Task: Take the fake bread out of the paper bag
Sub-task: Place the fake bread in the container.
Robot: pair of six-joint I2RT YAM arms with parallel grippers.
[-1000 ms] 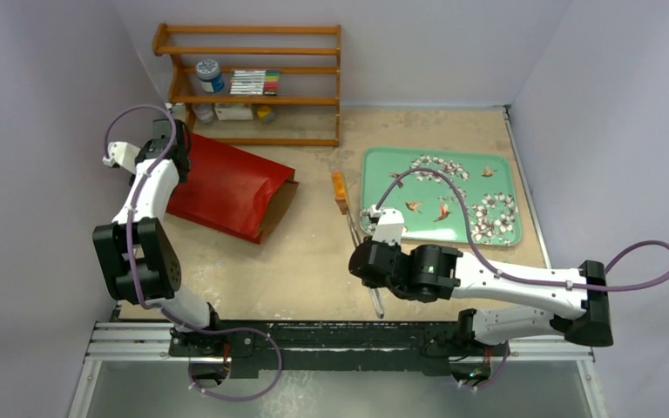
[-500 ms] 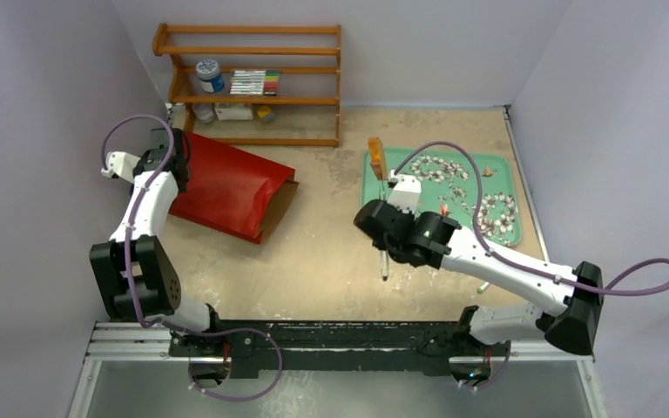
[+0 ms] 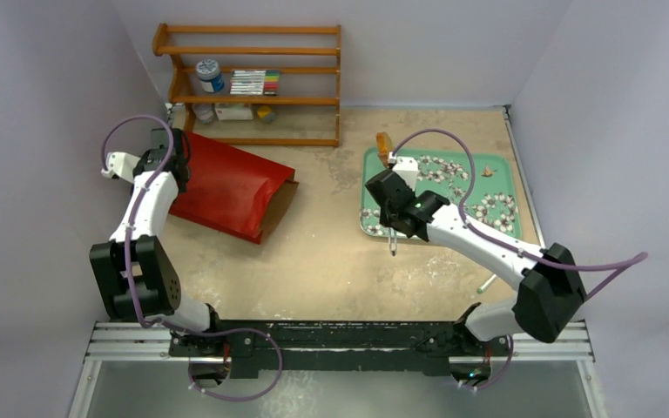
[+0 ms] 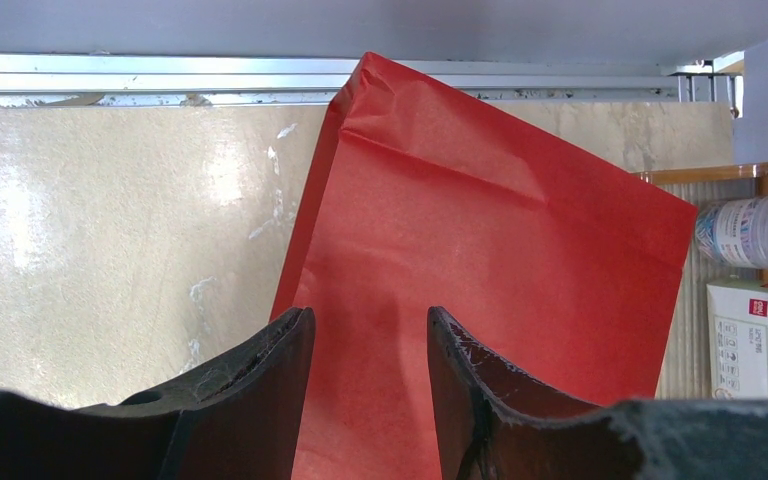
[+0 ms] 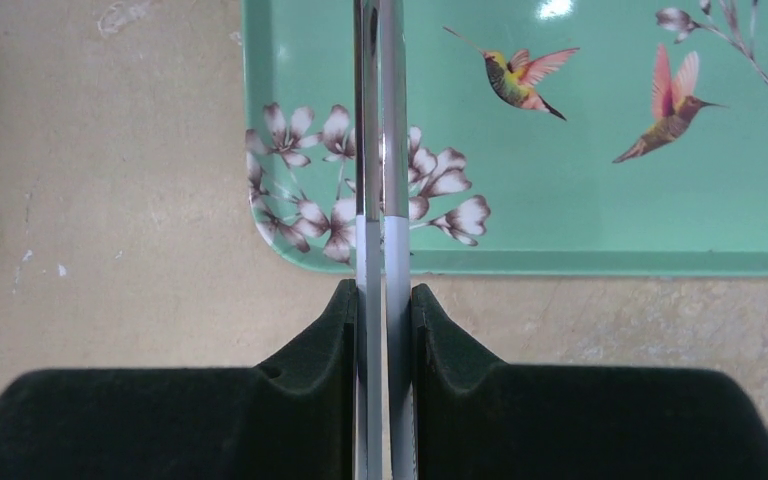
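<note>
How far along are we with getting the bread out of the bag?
Done: one orange-tan bread piece is out of the red paper bag. In hand: the right pincer clamps the metal tongs carrying it at the green tray's far-left corner. Left: setting it down; no bread lies on the tray, and the bag's inside is hidden.

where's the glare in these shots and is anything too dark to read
Left wrist view: a white glare patch on the table, while the paper bag reads sharp, creases and all. Right wrist view: a small hotspot on the tray, the tongs shine, and the dark right hand shows little detail. Top external view: even light, soft shadows.
</note>
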